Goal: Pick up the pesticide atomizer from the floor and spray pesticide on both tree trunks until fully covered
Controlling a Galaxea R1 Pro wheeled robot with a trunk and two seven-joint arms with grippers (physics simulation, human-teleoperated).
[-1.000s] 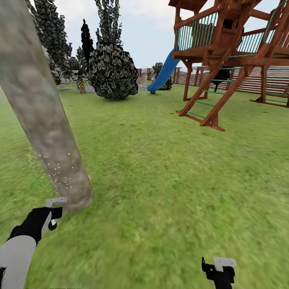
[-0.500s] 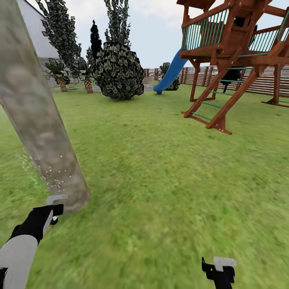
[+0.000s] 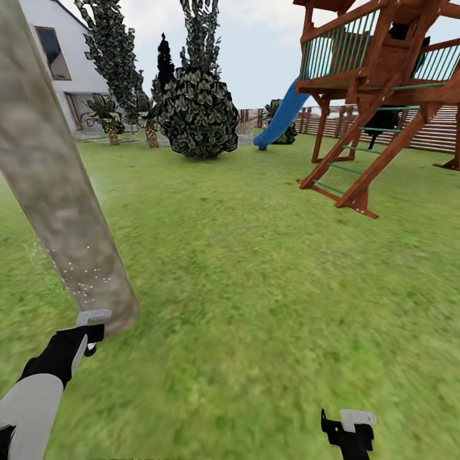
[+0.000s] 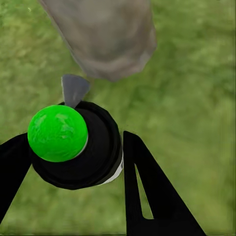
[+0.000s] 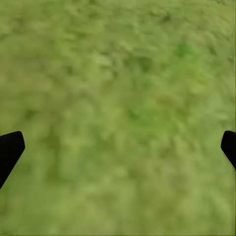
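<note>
just ahead of the left tool (image 4: 73,162), clamped on the pesticide atomizer (image 4: 81,150): tree trunk (image 3: 64,211), flecked with pesticide (image 3: 86,281); right tool (image 5: 118,147) spread wide above grass (image 5: 118,88).

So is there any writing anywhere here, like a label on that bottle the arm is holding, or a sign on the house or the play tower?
None: no word, number or sign can be read in these pictures.
The pesticide atomizer in the left gripper shows a plain dark body and a green cap, no label.
The white house and the wooden play tower show no lettering.
The tree trunk carries whitish specks, not text.
</note>
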